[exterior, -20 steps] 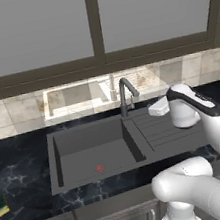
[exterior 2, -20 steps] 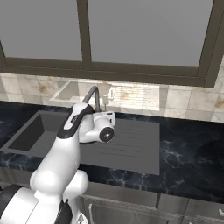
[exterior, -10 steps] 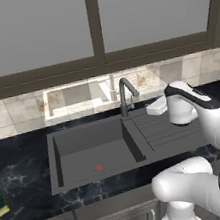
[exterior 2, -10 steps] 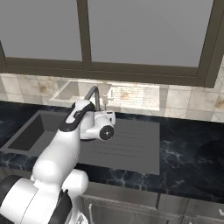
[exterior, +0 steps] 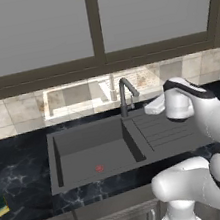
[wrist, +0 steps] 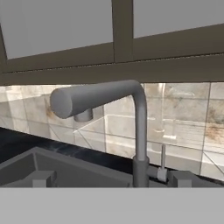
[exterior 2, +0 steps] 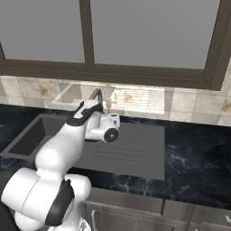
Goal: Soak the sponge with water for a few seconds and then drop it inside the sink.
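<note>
The sink [exterior: 89, 156] is set into the worktop [exterior: 20, 167], with its drainboard [exterior: 161, 134] to the right of the basin. The faucet [exterior: 126, 95] stands at the far edge, between basin and drainboard, its spout turned right. The sponge [exterior: 0, 205] lies on the worktop near the front edge, well left of the sink. The tool [exterior: 149, 107] is held just right of the faucet, above the drainboard.

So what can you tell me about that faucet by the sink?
The faucet is a dark grey, matte metal-looking tube: an upright stem rising from the back edge of the sink, bending into a spout. A thin lever stands beside its base. No water is running. Nothing touches it.
</note>
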